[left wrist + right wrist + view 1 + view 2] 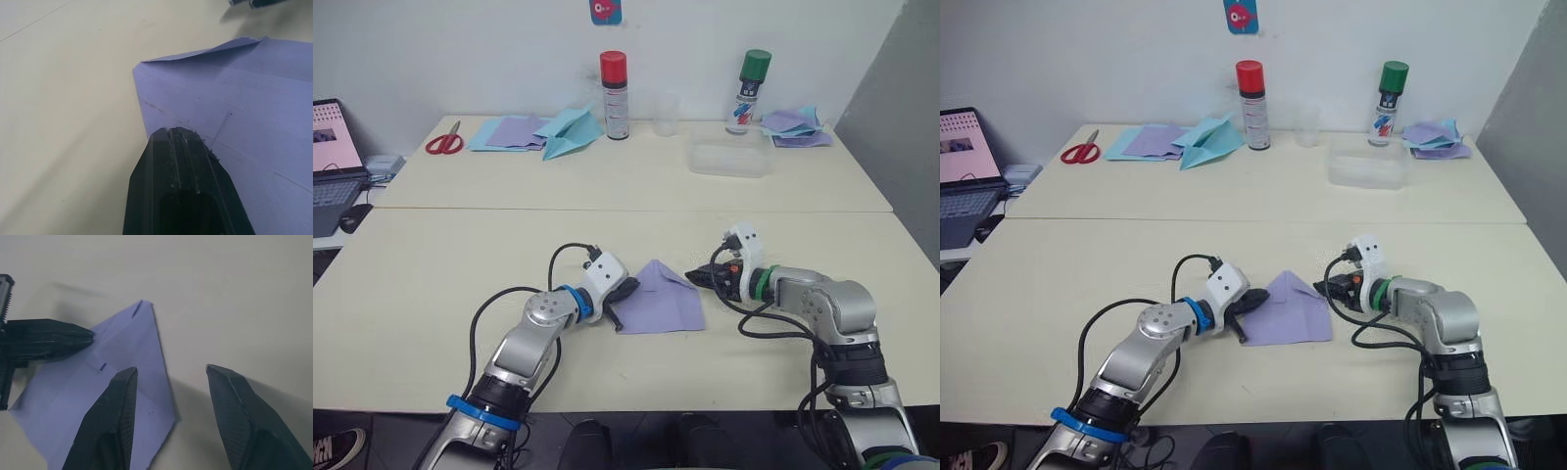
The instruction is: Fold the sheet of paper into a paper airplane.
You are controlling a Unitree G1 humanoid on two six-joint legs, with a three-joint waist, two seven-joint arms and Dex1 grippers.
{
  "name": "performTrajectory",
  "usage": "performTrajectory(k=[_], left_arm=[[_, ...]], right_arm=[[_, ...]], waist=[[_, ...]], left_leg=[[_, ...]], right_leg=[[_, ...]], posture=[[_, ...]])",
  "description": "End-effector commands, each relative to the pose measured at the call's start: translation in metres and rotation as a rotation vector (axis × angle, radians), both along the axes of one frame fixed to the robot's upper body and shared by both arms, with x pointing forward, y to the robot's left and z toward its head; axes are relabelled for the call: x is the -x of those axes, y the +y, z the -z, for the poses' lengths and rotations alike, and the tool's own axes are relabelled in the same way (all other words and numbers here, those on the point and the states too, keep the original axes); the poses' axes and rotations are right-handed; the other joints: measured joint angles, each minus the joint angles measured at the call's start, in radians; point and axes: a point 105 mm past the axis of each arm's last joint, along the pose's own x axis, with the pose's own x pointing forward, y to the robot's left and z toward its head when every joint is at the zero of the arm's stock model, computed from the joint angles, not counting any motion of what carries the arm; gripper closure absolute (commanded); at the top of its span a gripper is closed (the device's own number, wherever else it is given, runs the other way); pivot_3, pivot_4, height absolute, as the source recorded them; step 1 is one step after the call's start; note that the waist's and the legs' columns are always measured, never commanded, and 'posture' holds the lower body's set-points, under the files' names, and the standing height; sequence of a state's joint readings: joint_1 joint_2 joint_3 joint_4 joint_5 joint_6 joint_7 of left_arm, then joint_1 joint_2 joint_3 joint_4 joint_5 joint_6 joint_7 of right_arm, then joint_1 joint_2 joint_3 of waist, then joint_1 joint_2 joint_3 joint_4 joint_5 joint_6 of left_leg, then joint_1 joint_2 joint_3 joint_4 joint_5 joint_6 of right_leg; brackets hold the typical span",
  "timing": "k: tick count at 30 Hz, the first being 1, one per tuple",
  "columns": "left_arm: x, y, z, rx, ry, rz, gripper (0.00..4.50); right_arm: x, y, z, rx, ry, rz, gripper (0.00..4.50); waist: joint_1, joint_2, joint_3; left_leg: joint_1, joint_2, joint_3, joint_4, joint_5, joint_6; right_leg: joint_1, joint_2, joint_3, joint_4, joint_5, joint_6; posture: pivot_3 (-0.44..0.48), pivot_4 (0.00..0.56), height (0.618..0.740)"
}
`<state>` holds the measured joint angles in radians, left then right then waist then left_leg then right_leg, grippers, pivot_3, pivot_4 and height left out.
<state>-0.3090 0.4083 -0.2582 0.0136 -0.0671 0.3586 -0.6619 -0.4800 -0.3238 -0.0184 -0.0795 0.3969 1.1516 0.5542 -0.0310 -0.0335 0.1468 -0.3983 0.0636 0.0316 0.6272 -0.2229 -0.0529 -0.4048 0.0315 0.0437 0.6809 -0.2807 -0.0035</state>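
While your left gripper (621, 299) presses its fingers together onto the left edge of the sheet of paper (661, 302), the sheet lies partly folded near the middle of the front table (431, 284), closer to its near edge than to the seam with the table behind. You can see in the left wrist view that the closed black fingers (183, 161) rest on top of the lavender paper just inside its edge, with a folded flap raised toward the far corner. A peak of the sheet points toward the far side, and faint crease lines run across it. Your right gripper (703, 278) sits at the sheet's right edge with its fingers spread apart; in the right wrist view one finger (115, 406) lies over the paper and the other (234, 401) stands off it on the bare surface, gripping nothing.
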Motion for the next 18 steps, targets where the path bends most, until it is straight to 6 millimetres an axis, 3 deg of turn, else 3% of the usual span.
performTrajectory(k=[1, 8, 18], left_arm=[[0.005, 0.007, 0.027, -0.064, 0.086, -0.022, 4.5], [0.006, 0.009, 0.028, -0.07, 0.085, -0.026, 4.5], [0.006, 0.007, 0.028, -0.069, 0.084, -0.024, 4.5]], right_arm=[[-0.002, 0.0, 0.001, 0.034, -0.003, 0.019, 2.13], [0.013, -0.001, 0.003, -0.107, 0.179, 0.034, 2.13], [0.014, 0.007, 0.004, -0.226, 0.32, 0.096, 2.13]], waist=[[0.0, 0.0, 0.0], [0.0, 0.0, 0.0], [-0.002, 0.0, -0.001]], left_leg=[[0.0, 0.0, 0.0, 0.0, 0.0, 0.0], [0.0, 0.0, 0.0, 0.0, 0.0, 0.0], [0.0, 0.001, 0.0, 0.0, 0.0, 0.0]], right_leg=[[0.0, 0.0, 0.0, 0.0, 0.0, 0.0], [0.0, 0.0, 0.0, 0.0, 0.0, 0.0], [0.0, 0.0, 0.0, 0.0, 0.0, 0.0]], posture=[[0.0, 0.15, 0.74], [0.0, 0.15, 0.74], [0.0, 0.15, 0.74]])
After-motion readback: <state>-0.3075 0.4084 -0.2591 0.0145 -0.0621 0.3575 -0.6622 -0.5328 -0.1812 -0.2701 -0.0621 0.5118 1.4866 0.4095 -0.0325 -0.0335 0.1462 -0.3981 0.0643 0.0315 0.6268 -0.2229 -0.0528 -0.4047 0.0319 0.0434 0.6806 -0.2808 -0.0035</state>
